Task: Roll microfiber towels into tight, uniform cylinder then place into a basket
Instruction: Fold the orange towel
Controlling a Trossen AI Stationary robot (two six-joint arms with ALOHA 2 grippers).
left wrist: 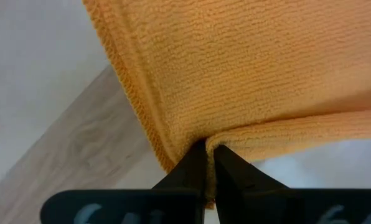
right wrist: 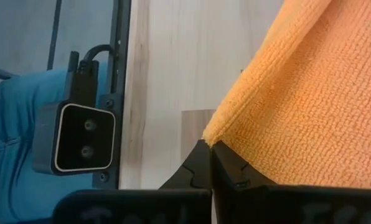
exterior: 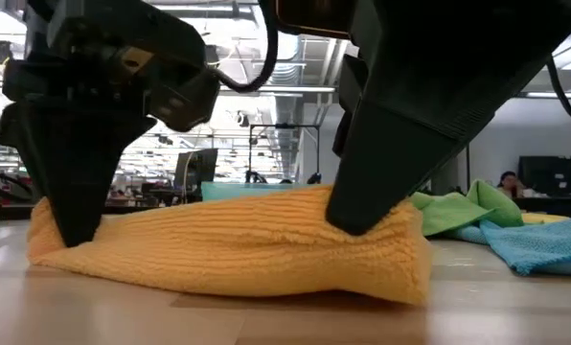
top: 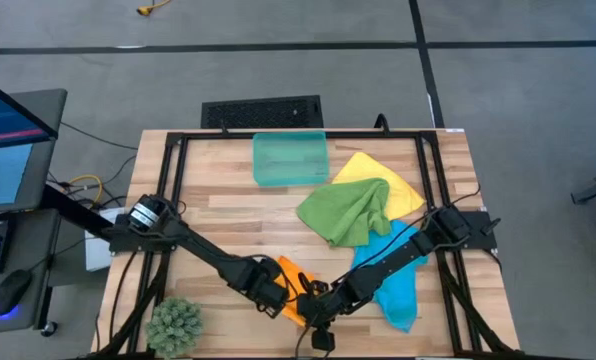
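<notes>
Orange towel (exterior: 238, 244), well short of the basket (top: 290, 158): both grippers (left wrist: 209, 163) (right wrist: 209, 155) pinch its edge; uneven pull could loosen your roll.

The basket (top: 290, 158) stands at the table's (top: 218, 215) far edge, near the middle. Just before it, toward the right, three towels (top: 350, 210) lie overlapping in a heap. A fourth towel (top: 294, 288) lies at the near edge, with the left gripper (top: 276, 296) at its left end and the right gripper (top: 323, 303) at its right. A plant ball (top: 174, 325) sits on the near left corner.
</notes>
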